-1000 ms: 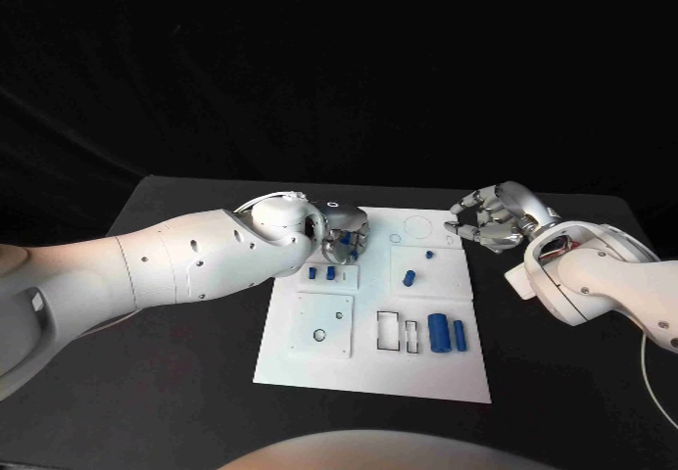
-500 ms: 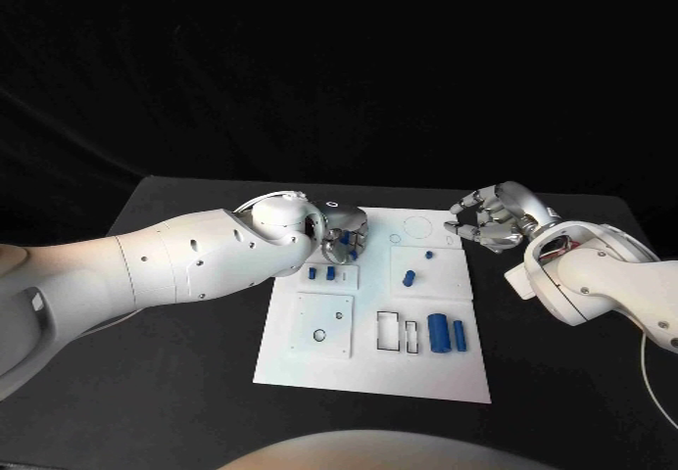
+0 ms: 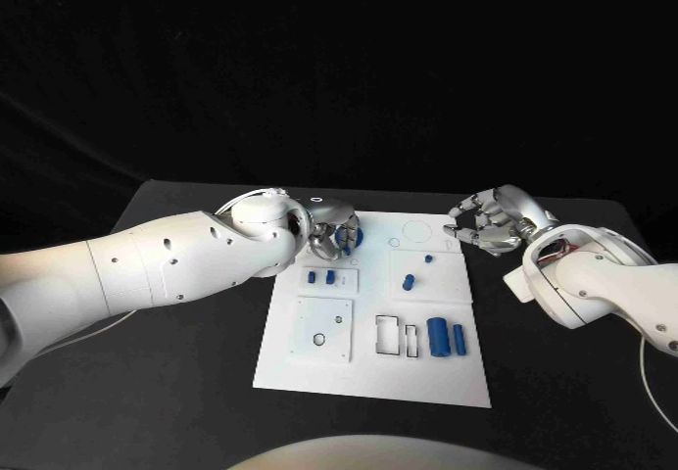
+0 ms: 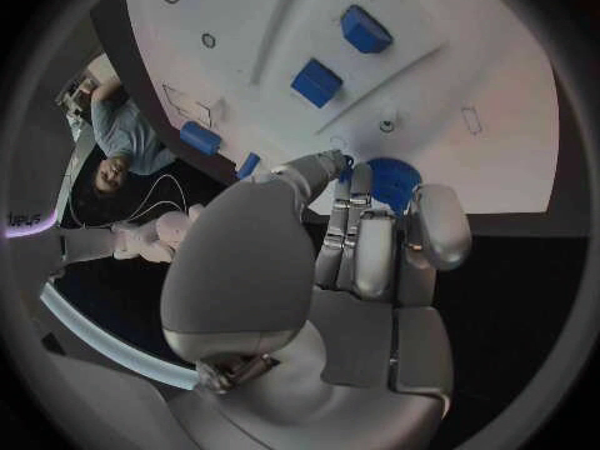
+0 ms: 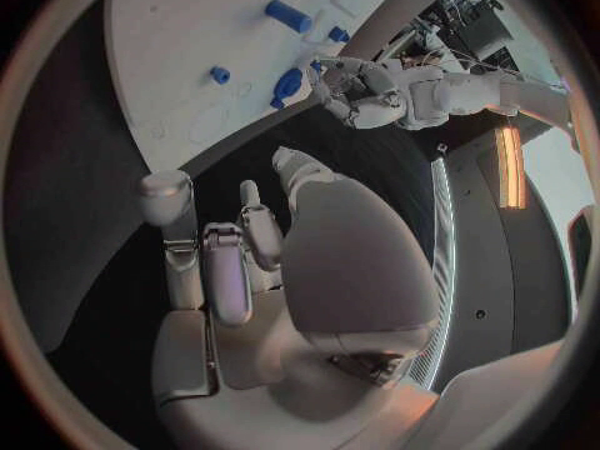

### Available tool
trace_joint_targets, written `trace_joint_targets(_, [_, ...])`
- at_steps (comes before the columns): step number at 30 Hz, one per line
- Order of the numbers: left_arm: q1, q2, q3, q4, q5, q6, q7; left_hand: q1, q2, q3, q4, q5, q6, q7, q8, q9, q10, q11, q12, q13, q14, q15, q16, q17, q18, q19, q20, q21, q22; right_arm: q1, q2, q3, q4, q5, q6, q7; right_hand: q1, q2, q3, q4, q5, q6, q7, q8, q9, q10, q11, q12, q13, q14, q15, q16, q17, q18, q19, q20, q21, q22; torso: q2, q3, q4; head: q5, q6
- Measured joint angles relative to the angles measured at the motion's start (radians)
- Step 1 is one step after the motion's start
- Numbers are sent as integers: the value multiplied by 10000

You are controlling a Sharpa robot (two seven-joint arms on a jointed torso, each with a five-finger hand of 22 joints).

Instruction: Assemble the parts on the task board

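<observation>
Two hands up at the board's far edge. On the left hand (image 3: 331, 238), fingers (image 4: 355, 205) closed round a blue disc (image 4: 390, 182), thumb at one rim and the rest across the other; cannot tell whether lifted clear or resting on the board (image 3: 370, 372), near its far-left corner. On the right hand (image 3: 488, 223), fingers half-curled and apart, holding nothing, hovering just off the far-right corner over the table (image 3: 184, 392). Judging the disc by looks: probably light, stiff and smooth, so apt to slip or tip if pinched by the flat faces; better taken across the rim from opposite sides, with modest force. Nearer in, lying on the board: two small blocks (image 3: 322, 277), a short peg (image 3: 409, 281) and a pair of cylinders (image 3: 447, 335), all well apart from both hands.
</observation>
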Motion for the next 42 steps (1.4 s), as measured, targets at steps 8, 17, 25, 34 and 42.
trace_joint_targets(8, [9, -490, 142, 426, 374, -127, -25, -23, -23, 0, 0, -37, 1, 0, 0, 18, 0, -1, -37, -11, 0, 0, 0, -16, -157, 33, -34, 0, -1, -5, 2, 0, -23, -4, -7, 0, 0, 0, 0, 0, 0, 0, 0, 0, 0, 0, 0, 0, -1, 0, 0, 0, 0, 0, 0, 0, 0, 0, 1, -6, 4, 30, 21])
trace_joint_targets(17, [10, -938, 157, 643, 671, 0, -122, -64, -64, -28, -27, -84, 1, -1, -40, 20, 71, -1, -98, -25, -1, 0, 0, -45, -156, 33, -34, -1, -1, -16, -5, 0, -31, -7, -8, -4, 0, 0, 0, 0, 2, 0, 0, 2, -1, 0, 0, 0, -2, 0, 0, 0, 0, 0, 0, 0, 0, 0, 15, -3, 7, 47, 27])
trace_joint_targets(25, [3, -1026, 151, 625, 765, 199, -248, -140, -62, -28, -27, -141, 1, -1, -80, 20, 70, -1, -134, -24, -1, 0, 0, -45, -156, 33, -34, -1, -1, -20, 6, -3, -35, -9, -8, -6, 0, 0, 0, 0, 41, 0, 0, 39, 8, 0, 0, 0, -3, 0, 0, 0, 0, 1, 0, 0, 0, -10, 19, 0, 0, 107, 28])
trace_joint_targets(34, [-1, -918, 147, 403, 777, 349, -299, -140, -62, -28, -27, -141, 0, -1, -80, 19, 70, 0, -134, -24, -1, 0, 0, -45, -156, 32, -34, -2, -2, -23, 11, 0, -36, -11, -8, -6, 0, 0, 27, 28, 41, 0, 0, 39, 8, 0, 0, 0, -4, 0, 0, 0, 0, 0, 0, 0, 0, -10, 26, 12, -22, 130, 19])
trace_joint_targets(42, [-4, -882, 144, 300, 778, 487, -338, -140, -62, -55, -53, -141, 0, -1, -80, 18, 70, 0, -184, -34, -1, 1, 0, -53, -156, 32, -34, -6, -1, -25, 4, -2, -28, -11, -8, -8, 0, 0, 27, 28, 40, 0, 0, 39, 7, 0, 0, 0, -4, 0, 0, 0, 0, 1, 0, 0, 0, -10, 28, 12, -23, 127, 5])
